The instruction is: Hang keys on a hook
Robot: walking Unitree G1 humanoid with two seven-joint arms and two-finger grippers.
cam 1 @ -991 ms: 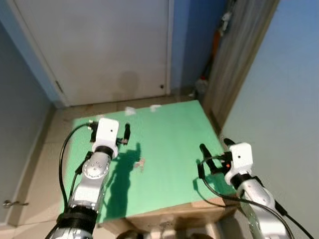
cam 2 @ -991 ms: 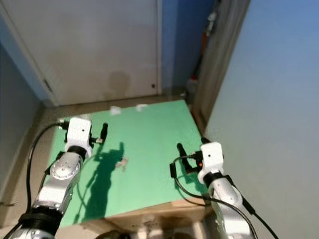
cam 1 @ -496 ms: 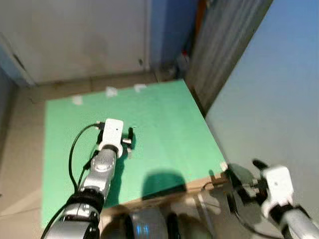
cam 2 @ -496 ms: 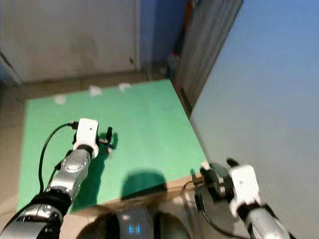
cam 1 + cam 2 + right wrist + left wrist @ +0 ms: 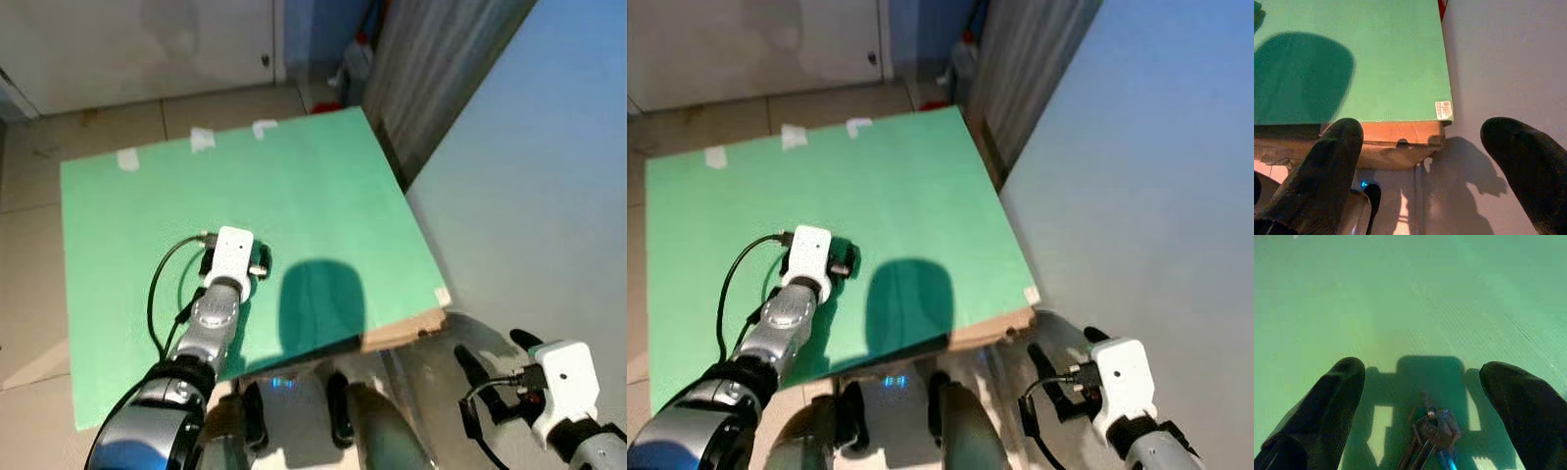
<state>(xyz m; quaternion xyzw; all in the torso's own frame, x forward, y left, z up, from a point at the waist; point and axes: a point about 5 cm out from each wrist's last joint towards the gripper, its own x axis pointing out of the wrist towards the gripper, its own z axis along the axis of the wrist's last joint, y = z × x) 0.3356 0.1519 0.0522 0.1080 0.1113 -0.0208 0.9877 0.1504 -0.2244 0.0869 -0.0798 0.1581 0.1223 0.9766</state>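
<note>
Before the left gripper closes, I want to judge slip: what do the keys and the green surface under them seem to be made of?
The keys look like dull dark metal on a ring, with one blue piece that may be plastic; shadow hides detail. The green surface looks like matte paper or card over a cardboard box, judging by its fine ribbing and brown edge. The left gripper straddles them, fingers open.

home entryway | white door (image 5: 147, 39) | tiled floor (image 5: 29, 245) | green board (image 5: 294, 186) on cardboard
</note>
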